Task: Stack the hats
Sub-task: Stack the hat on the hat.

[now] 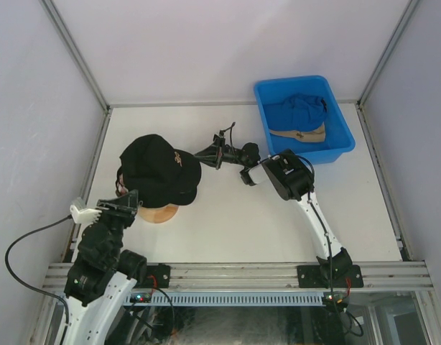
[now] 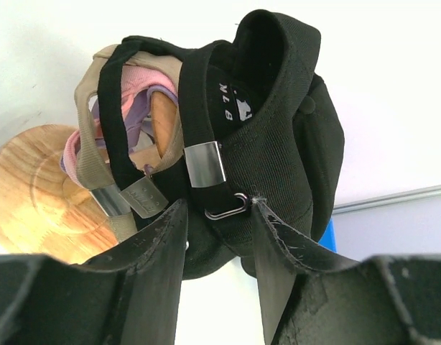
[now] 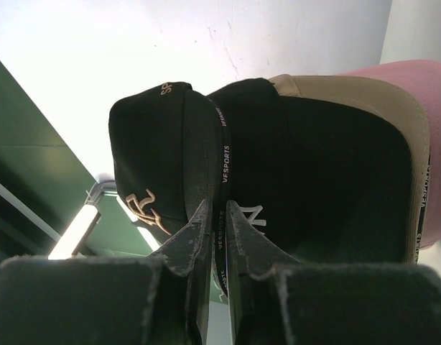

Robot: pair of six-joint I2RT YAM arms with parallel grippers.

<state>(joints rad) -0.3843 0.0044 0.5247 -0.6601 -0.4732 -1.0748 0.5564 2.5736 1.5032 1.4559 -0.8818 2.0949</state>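
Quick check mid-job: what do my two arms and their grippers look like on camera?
Both arms have black joints and white links. A black cable runs along the right arm; another loops beside the left arm. Left gripper and right gripper have black, scuffed fingers.

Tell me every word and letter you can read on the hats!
"VESPORTS": on the brim edge of the top black hat.
"SP": gold stitching on the black crown, the rest hidden.
That hat's inside label: white letters, sideways, too unclear to read.
Print on a brim edge by the pink hat: "VESPORTS".
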